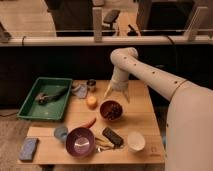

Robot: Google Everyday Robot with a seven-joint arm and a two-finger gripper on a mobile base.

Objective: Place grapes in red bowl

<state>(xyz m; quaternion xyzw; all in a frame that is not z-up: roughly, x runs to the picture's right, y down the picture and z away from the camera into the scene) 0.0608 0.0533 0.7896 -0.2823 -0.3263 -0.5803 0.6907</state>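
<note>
Grapes in the bowl
Gripper hangs just above it; jaws spread, pinching nothing.

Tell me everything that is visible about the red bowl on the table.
The red bowl is round, orange-red outside and darker inside, and looks glossy. It stands upright near the middle of the wooden table. The grapes, a dark reddish-purple bunch, lie inside it. A small orange fruit sits close on its left, a red chili-like item lies in front of it to the left. The gripper hangs just above its far rim, not clearly touching.
</note>
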